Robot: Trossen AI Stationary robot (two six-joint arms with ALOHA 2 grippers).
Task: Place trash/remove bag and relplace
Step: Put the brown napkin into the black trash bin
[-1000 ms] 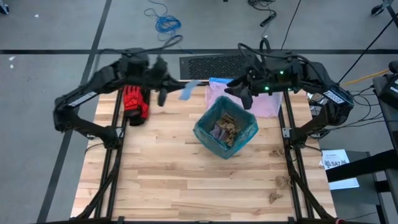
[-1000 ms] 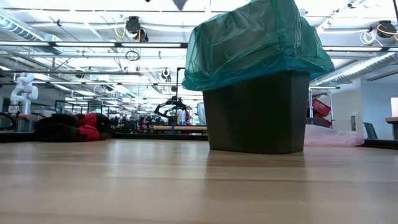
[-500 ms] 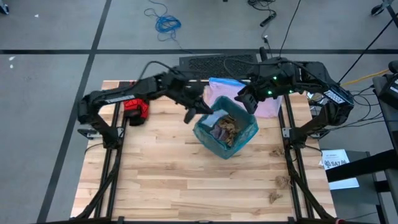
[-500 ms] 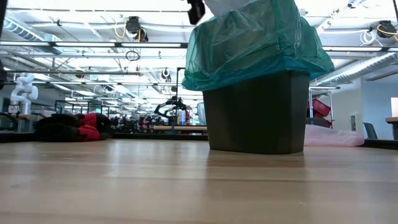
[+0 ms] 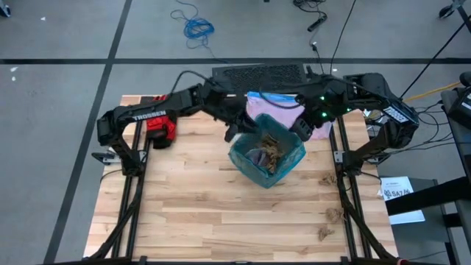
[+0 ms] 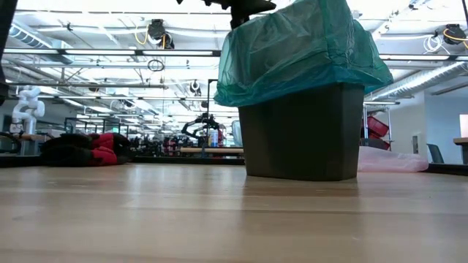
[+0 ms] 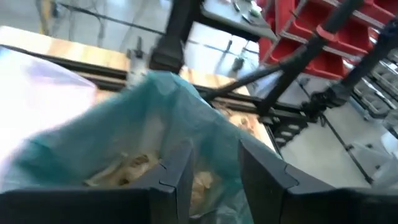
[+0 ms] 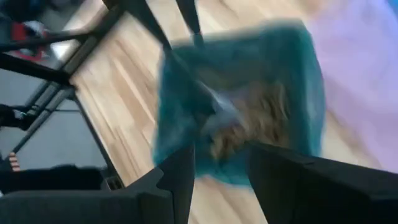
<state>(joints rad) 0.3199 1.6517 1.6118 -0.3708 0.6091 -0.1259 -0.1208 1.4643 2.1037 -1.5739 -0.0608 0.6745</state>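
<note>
A dark bin (image 6: 303,131) stands right of the table's middle, lined with the teal bag (image 5: 246,162), whose top is folded out over the rim (image 6: 303,51). Brown and pale trash (image 5: 268,147) lies inside. My left gripper (image 5: 234,135) hovers open over the bin's far-left corner, with nothing between its fingers (image 7: 214,152); the low view shows it just above the bag (image 6: 241,6). My right gripper (image 5: 300,132) hangs open over the far-right corner and looks down into the bag (image 8: 221,158).
A pale pink bag (image 5: 261,110) lies flat behind the bin at the far edge. A red and black glove (image 5: 160,126) lies at the far left. Small brown scraps (image 5: 326,179) (image 5: 335,214) sit near the right edge. The near half of the table is bare wood.
My left gripper has swung from the far left toward the table's right, over the bin, carrying a pale scrap. The scrap no longer shows at its fingers. My right gripper has moved slightly nearer and to the right, along the bin's far-right corner.
</note>
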